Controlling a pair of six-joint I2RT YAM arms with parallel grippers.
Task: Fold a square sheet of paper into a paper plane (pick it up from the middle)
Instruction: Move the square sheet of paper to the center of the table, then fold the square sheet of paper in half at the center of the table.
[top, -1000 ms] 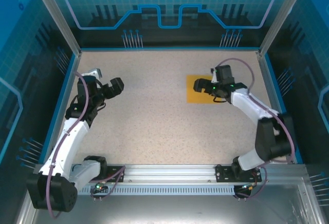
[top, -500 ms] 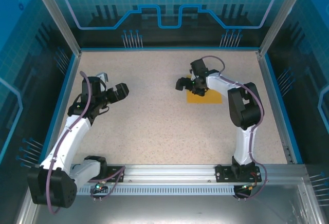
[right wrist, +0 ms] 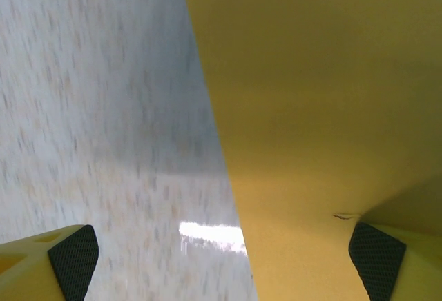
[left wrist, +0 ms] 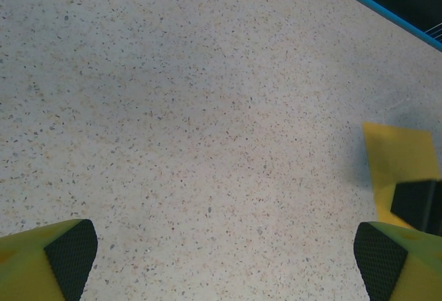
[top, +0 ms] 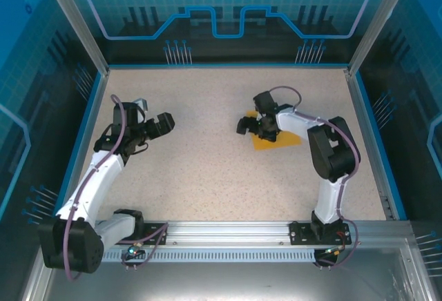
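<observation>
From its wrist, the released right gripper (right wrist: 224, 259) straddles the square sheet of paper's (right wrist: 318, 94) edge.

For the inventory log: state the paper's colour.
The paper is plain orange-yellow, unmarked; it shows best in the right wrist view.

Orange-yellow, plain, no marks: that's the sheet (top: 282, 141), a deeper gold up close. Under it the surface (top: 207, 149) runs beige with fine dark speckles, framed by a bright blue rim (top: 221, 65). Left arm (top: 86, 190) and right arm (top: 326, 201): white shells, black joints. On the left jaws, yellow fingers (left wrist: 27, 266) carry black cross-hatched pads (left wrist: 69, 253). Back wall (top: 228, 18): blue, pale grid lines.
</observation>
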